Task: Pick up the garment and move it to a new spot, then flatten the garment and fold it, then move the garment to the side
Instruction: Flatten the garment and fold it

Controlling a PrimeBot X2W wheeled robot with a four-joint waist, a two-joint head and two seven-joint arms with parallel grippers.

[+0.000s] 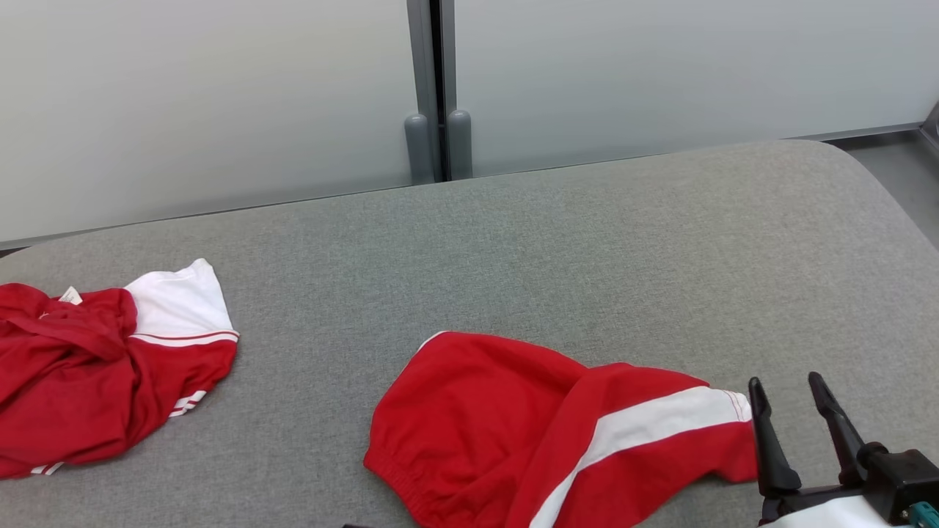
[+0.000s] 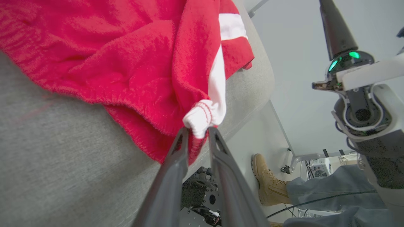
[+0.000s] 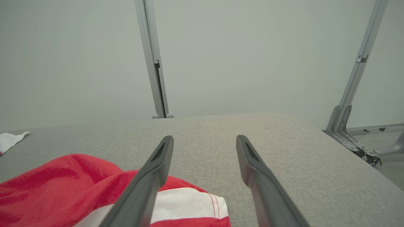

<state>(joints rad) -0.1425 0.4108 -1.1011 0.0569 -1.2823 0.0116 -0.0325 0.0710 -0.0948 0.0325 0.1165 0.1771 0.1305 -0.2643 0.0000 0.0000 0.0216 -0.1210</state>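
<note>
The garment [image 1: 513, 425], red with a white stripe, lies on the near part of the grey table [image 1: 587, 242]. Its long axis runs left to right across my head view, with the gathered waistband at the left and the striped hem pointing at my right gripper [image 1: 786, 381], whose fingers stand spread and empty just beside it. My left wrist view shows the left gripper [image 2: 198, 132] opening around a bunched white-and-red edge at the table's near side, with a person's tan boot [image 2: 268, 179] on the floor beyond.
</note>
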